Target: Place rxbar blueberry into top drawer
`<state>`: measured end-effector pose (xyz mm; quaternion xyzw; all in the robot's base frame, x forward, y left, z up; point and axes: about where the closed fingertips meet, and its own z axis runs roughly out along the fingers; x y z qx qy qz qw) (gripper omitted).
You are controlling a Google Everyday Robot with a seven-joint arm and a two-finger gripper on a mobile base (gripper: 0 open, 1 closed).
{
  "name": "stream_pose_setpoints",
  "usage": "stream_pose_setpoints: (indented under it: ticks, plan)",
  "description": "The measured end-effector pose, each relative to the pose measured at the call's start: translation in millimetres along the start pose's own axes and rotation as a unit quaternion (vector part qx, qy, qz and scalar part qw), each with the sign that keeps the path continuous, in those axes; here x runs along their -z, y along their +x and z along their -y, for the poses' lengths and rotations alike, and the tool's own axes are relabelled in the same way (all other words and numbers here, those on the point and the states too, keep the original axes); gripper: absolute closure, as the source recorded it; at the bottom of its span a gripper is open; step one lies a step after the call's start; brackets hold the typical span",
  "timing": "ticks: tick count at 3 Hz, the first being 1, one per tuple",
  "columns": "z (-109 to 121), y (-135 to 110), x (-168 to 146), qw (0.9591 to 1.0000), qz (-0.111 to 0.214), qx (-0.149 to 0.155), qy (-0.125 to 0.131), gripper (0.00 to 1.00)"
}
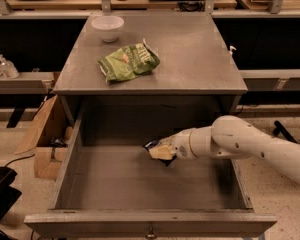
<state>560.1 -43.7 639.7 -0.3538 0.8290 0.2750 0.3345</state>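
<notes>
The top drawer (70,159) is pulled wide open below the grey cabinet top, with a small metal knob (150,231) on its front panel. My white arm reaches in from the right. My gripper (160,151) is inside the drawer, low over the rear middle of its floor. It is letting go of the rxbar blueberry (152,145), of which only a dark navy end shows at the fingertips.
A green chip bag (128,61) and a white bowl (107,28) lie on the cabinet top (190,49). A cardboard box (42,144) stands on the floor left of the drawer. Shelves run behind and to both sides.
</notes>
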Motion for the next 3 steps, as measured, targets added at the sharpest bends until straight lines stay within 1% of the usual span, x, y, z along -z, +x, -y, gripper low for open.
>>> stream_pose_setpoints:
  ticks: [1, 2, 3]
  plan:
    - [-1.2, -0.1, -1.4, 1.0, 0.0, 0.0, -0.002, 0.27]
    - [-2.9, -0.2, -3.2, 1.0, -0.001, 0.001, -0.004, 0.0]
    - [-3.0, -0.2, -3.3, 1.0, -0.001, 0.001, -0.004, 0.0]
